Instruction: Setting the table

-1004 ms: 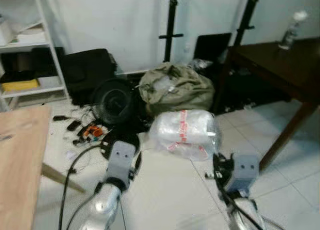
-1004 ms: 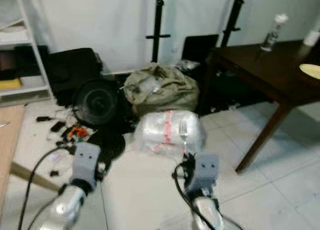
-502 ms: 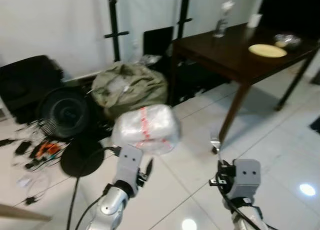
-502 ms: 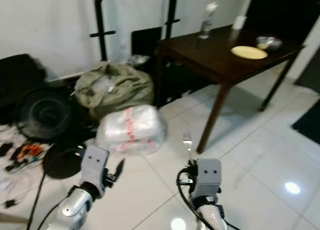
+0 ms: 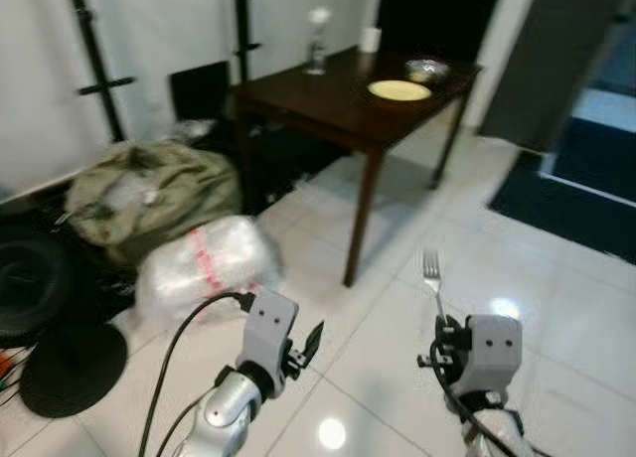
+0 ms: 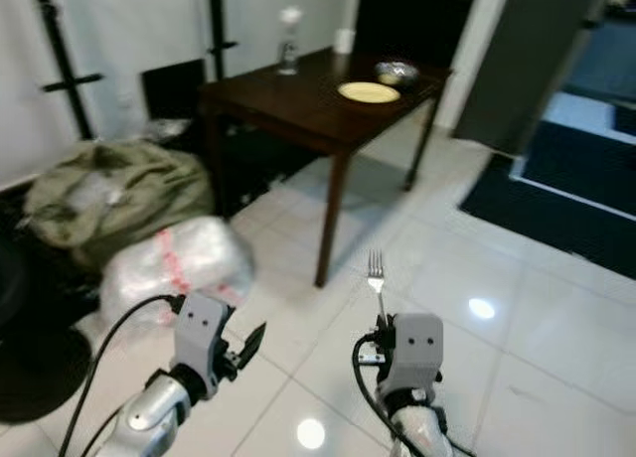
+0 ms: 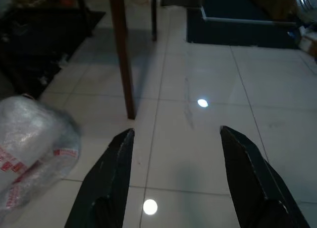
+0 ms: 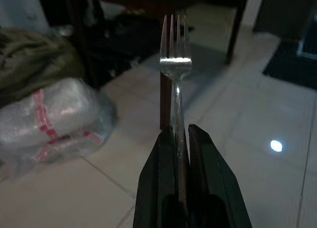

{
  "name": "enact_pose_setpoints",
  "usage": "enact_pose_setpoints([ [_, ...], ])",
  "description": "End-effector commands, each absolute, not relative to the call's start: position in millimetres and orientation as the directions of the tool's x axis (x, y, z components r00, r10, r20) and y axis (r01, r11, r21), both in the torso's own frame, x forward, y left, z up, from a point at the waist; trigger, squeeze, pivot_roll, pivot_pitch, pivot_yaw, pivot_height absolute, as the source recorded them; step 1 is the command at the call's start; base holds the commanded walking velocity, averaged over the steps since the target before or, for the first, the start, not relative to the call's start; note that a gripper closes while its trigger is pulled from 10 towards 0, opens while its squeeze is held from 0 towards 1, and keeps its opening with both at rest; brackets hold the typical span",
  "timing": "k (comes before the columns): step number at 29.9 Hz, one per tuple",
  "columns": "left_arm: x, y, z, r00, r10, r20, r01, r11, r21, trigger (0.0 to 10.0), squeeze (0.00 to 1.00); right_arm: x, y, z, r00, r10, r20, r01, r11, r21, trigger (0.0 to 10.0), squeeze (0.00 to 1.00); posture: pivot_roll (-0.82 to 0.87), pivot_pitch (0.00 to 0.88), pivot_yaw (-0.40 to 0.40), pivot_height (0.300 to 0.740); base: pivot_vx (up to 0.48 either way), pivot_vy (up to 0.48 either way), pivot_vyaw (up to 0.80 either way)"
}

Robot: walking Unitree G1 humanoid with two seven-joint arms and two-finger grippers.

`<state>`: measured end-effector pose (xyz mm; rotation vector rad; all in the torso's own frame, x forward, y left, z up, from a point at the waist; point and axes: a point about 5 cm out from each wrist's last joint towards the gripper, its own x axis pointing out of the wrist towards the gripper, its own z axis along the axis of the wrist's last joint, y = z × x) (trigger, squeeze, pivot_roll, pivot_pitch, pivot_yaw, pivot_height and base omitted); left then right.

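Turning rightward, the camera is now showing the dark table upper centre; right gripper is clamping a fork, left gripper spread empty; delivery remaining.

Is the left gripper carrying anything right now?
No: the left gripper is open, its two black fingers spread apart with only floor tiles between them, while the right gripper is the one clamped on the fork.

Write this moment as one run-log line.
right gripper: shut on fork | left gripper: open, unloaded | ahead: dark table, yellow plate
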<state>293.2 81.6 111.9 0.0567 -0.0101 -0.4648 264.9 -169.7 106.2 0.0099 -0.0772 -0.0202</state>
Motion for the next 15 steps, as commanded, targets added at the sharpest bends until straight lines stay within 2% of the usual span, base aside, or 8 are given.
enact_pose_setpoints([
  [1,291.5,80.0,108.0,0.888,-0.459,-0.024,0.459,0.887,0.038,10.0,0.0,263.8,-171.2,103.6,0.997,-0.025,0.068,0.024,1.0,0.008,10.0,0.0,0.0,0.063,0.072,0.74,0.0,0.0,-0.79],
  [10,292.1,78.5,111.0,0.88,-0.474,-0.009,0.474,0.88,0.034,10.0,0.0,262.7,-173.0,105.3,0.996,-0.034,0.078,0.033,0.999,0.011,10.0,0.0,0.0,0.065,0.072,0.74,0.0,0.0,-0.78],
  [15,292.1,76.3,113.9,0.872,-0.49,0.011,0.489,0.872,0.036,10.0,0.0,261.8,-171.1,106.1,0.996,-0.028,0.086,0.027,1.0,0.013,10.0,0.0,0.0,0.065,0.072,0.74,0.416,0.0,0.0],
])
